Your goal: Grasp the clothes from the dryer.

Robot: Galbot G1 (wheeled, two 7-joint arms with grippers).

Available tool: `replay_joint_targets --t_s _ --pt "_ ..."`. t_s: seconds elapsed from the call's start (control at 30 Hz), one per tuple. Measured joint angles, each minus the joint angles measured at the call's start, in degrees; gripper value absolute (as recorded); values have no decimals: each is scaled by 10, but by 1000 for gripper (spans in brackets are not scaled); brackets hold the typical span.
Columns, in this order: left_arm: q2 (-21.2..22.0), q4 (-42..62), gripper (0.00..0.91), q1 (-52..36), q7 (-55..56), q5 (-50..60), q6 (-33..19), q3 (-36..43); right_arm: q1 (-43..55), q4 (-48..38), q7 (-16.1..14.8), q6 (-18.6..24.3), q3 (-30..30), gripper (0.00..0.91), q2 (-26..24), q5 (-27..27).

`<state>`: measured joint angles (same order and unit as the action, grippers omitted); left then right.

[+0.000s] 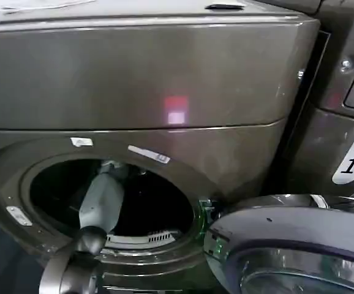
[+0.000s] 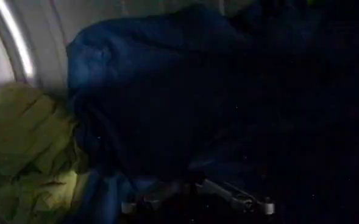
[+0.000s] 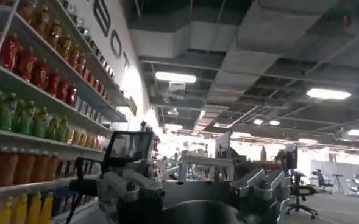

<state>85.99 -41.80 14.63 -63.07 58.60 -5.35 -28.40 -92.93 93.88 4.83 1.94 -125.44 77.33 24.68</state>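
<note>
One left hand (image 2: 197, 198) inside dryer (image 1: 134, 92), fingers spread, against clothes (image 2: 167, 91)

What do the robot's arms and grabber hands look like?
The left arm reaching into the dryer is a smooth, pale grey tube with a rounded dark grey joint. The left gripper has thin, silvery metal fingers. The right gripper is chunky grey and black metal, with a black cable hanging beside it.
</note>
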Motion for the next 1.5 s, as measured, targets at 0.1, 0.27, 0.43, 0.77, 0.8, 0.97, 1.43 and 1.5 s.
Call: replay_joint_targets --t_s 0.1,0.27,0.43,0.77,0.8,0.97,1.43,1.5 --pt "4 -29 0 15 31 -40 14 -2 1 5 3 -1 3 907 0 2" --pt "10 -73 0 35 106 -116 38 -8 2 11 7 0 6 907 -1 2" --pt "15 -108 0 53 200 -199 67 -8 3 17 7 0 7 907 1 3" --pt "37 -193 0 93 397 -351 135 2 5 31 11 0 14 907 2 16" --pt "38 -199 0 94 417 -365 140 2 4 31 11 2 13 907 2 17" --pt "47 -230 0 96 497 -423 161 2 0 32 11 4 12 907 2 17" --pt "56 -245 0 87 624 -529 193 0 -1 31 13 5 14 907 3 8" --pt "56 -243 0 87 630 -535 194 0 -1 31 13 5 14 907 4 8"
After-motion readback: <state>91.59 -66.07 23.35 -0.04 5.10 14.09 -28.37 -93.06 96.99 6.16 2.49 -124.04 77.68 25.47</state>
